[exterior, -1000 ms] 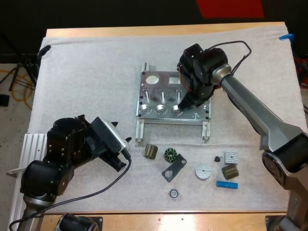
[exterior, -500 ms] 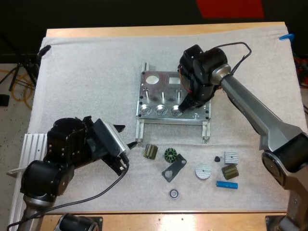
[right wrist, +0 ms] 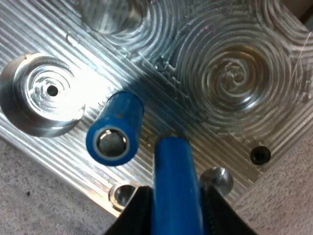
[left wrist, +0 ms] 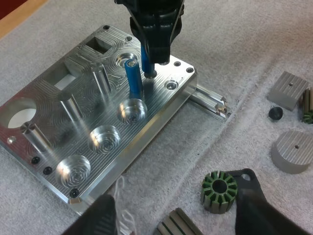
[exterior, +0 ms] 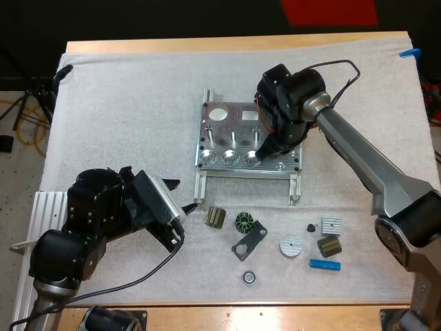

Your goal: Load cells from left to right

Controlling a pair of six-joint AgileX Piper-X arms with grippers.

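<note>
Grey metal fixture [exterior: 241, 114] sits on the mat [exterior: 124, 110], unmoved. My left gripper [exterior: 180, 196], fingers apart and empty, has crept slightly right toward the fixture's near left rail. My right gripper [exterior: 266, 147] stays clamped on a blue cell [right wrist: 175, 181] at the fixture's near right part, just beside a second blue cell [right wrist: 115, 129] standing there.

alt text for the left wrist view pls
A blue cylinder stands just past the end pocket of a metal fixture, with the right gripper just beyond it, shut on a second blue cylinder. The row's three pockets are empty. The open left gripper faces a green ribbed ring on the mat.
</note>
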